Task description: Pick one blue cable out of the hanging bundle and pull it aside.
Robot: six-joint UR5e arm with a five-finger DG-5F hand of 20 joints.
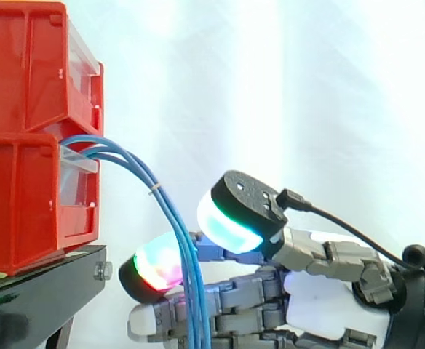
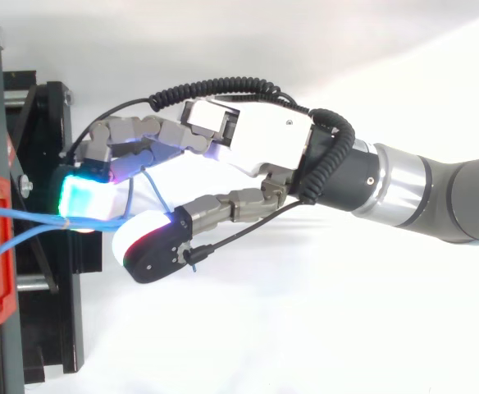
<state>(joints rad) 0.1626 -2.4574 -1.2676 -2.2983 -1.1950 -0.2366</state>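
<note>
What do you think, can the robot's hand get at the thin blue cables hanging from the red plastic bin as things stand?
Probably yes: the hand sits at the blue cables, which pass between its spread thumb and fingers, nothing blocking them.

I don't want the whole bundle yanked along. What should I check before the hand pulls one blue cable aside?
1. Anchoring: ok, the blue cables come out at the front of the lower red bin and hang down.
2. Reach: ok, the hand is at the bundle; the cables cross in front of it in the side view.
3. One cable singled out: cannot tell, the strands overlap at the hand.
4. Hold secure: cannot tell.
5. Clearance: ok, the hand stands apart from the black stand in the side view.
</note>
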